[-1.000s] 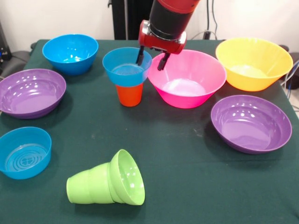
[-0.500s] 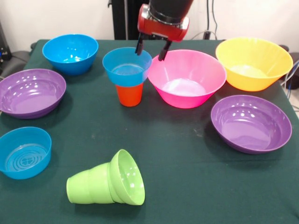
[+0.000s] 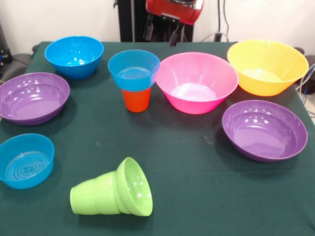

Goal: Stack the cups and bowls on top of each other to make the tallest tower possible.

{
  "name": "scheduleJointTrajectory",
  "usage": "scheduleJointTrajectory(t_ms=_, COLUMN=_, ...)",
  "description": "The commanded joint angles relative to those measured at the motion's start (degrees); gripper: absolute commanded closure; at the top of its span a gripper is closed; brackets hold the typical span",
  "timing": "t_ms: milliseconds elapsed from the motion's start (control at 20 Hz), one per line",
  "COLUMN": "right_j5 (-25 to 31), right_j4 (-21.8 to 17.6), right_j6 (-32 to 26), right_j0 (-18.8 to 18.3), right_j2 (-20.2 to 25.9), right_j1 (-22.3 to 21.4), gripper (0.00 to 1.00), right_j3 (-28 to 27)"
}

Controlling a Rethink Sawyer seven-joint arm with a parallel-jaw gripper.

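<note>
Gripper [image 3: 161, 33] spread, empty, above blue bowl [image 3: 134, 69] perched on orange cup [image 3: 136, 99]; could topple if nudged.

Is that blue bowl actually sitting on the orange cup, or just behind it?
Touching. The front view shows the blue bowl resting directly on the rim of the upright orange cup, with no gap between them.

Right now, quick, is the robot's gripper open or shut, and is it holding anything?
Gripper: open, holding nothing, up above the blue bowl on the orange cup.
</note>
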Motion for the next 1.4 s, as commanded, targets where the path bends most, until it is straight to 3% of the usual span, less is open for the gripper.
scheduleJointTrajectory(t_ms=50, right_j5=8.8, right_j4=0.3, right_j6=-2.3, right_j0=-1.7, right_j2=7.4, right_j1=0.6, gripper=0.00, right_j3=-9.3)
scheduleJointTrajectory(t_ms=300, right_j5=10.2, right_j4=-2.0, right_j6=-8.7, right_j0=-3.9, right_j2=9.8, right_j1=2.1, gripper=0.00, right_j3=-15.1)
scheduleJointTrajectory(t_ms=650, right_j5=10.1, right_j4=-2.6, right_j6=-14.7, right_j0=-9.5, right_j2=13.6, right_j1=1.8, gripper=0.00, right_j3=-15.5)
scheduleJointTrajectory(t_ms=950, right_j5=9.5, right_j4=-4.1, right_j6=-17.1, right_j0=-13.6, right_j2=17.2, right_j1=4.4, gripper=0.00, right_j3=-18.4)
scheduleJointTrajectory(t_ms=1150, right_j5=7.4, right_j4=-5.9, right_j6=-18.4, right_j0=-15.9, right_j2=19.2, right_j1=6.0, gripper=0.00, right_j3=-20.5)
scheduleJointTrajectory(t_ms=1400, right_j5=0.1, right_j4=-6.5, right_j6=-19.9, right_j0=-19.5, right_j2=24.1, right_j1=8.4, gripper=0.00, right_j3=-19.9)
